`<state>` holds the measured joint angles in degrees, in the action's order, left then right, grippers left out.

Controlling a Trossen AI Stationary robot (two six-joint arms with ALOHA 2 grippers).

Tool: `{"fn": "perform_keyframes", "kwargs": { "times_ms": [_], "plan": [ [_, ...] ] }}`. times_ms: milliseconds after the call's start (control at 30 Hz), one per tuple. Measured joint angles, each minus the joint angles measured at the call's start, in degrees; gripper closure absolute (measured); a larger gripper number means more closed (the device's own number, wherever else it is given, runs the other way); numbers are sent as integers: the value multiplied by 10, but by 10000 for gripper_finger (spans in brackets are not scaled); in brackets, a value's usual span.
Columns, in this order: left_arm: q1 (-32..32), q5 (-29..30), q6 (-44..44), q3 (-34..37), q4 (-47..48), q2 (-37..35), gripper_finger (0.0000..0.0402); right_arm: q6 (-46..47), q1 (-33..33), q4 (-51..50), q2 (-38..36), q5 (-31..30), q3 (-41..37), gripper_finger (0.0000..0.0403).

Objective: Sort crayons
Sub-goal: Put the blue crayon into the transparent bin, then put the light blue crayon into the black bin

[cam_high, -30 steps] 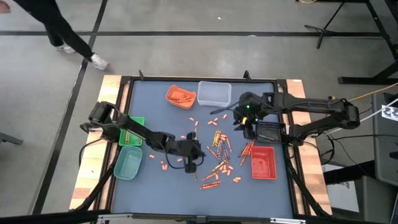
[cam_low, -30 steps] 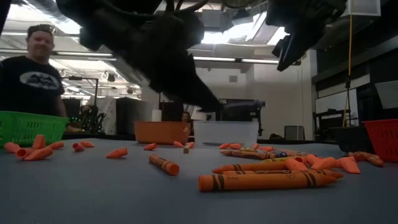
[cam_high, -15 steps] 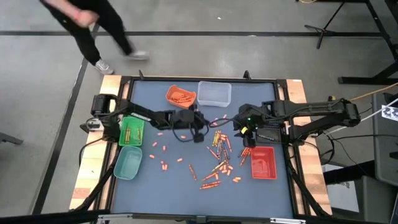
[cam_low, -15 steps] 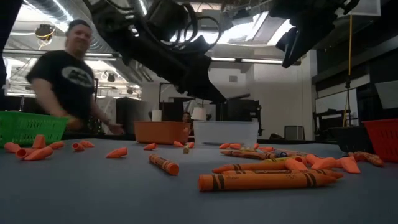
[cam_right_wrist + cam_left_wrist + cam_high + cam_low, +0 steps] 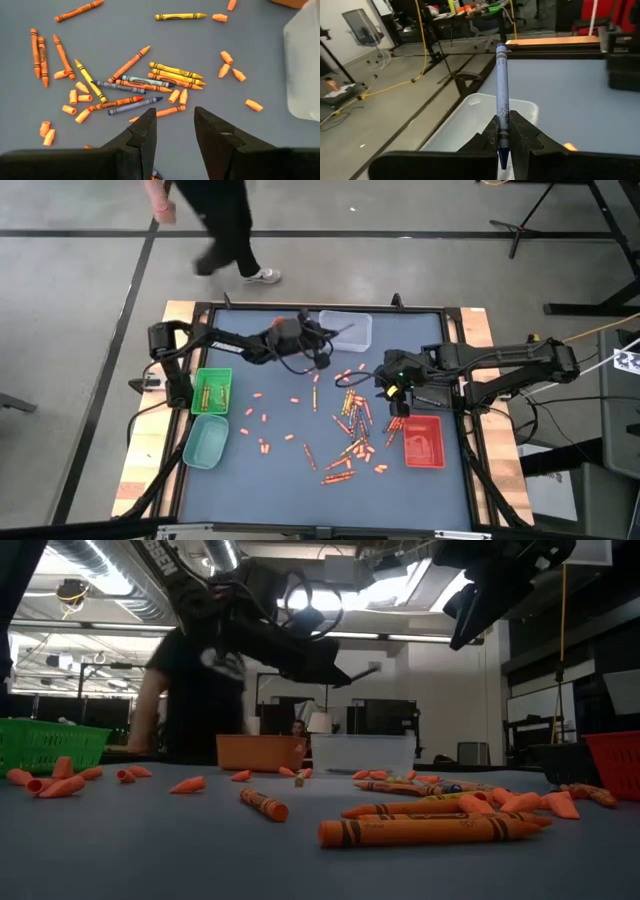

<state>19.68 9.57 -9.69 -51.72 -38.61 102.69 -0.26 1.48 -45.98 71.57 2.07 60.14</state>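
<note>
Many crayons (image 5: 350, 418) and short orange stubs lie loose on the blue table top, also in the right wrist view (image 5: 131, 84). My left gripper (image 5: 322, 343) hangs above the table's far side, by the clear tray (image 5: 470, 125), shut on a blue crayon (image 5: 500, 85). In the low view the left gripper (image 5: 335, 665) is high above the table. My right gripper (image 5: 175, 131) stands open above the crayon pile, right of centre (image 5: 392, 385), with nothing between its fingers. My left gripper pinches the blue crayon between its two fingers near the crayon's pointed end (image 5: 502, 125). The fingers come nearly level from the table's left. The crayon lies along them and juts far out past the tips, lifted clear, over the clear tray.
An orange tray (image 5: 290, 332) stands left of the clear tray (image 5: 350, 330), partly under my left arm. A green basket (image 5: 212, 390) and a teal tray (image 5: 205, 442) are at the left, a red tray (image 5: 423, 442) and a dark tray (image 5: 437, 392) at the right. A person walks beyond the far edge.
My left gripper has swung from the table's middle toward the far edge and risen a little, carrying the blue crayon clear of the table to the clear tray. My right gripper has shifted slightly toward the near edge, then kept still. The person has walked rightward behind the table.
</note>
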Motion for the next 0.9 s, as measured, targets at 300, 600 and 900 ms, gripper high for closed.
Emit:
{"fn": "perform_keyframes", "kwargs": {
  "times_ms": [300, 600, 900],
  "plan": [
    [18, -1, 1, 0, 1, 0, 394, 0, 0, 11, 5, 0, 0, 272],
    [20, -1, 1, 0, 4, 0, 354, -50, 0, 80, 38, 0, 0, 272],
    [21, 1, 2, 0, 6, 0, 330, -98, 0, 99, 84, 0, 0, 272]
  ]
}}
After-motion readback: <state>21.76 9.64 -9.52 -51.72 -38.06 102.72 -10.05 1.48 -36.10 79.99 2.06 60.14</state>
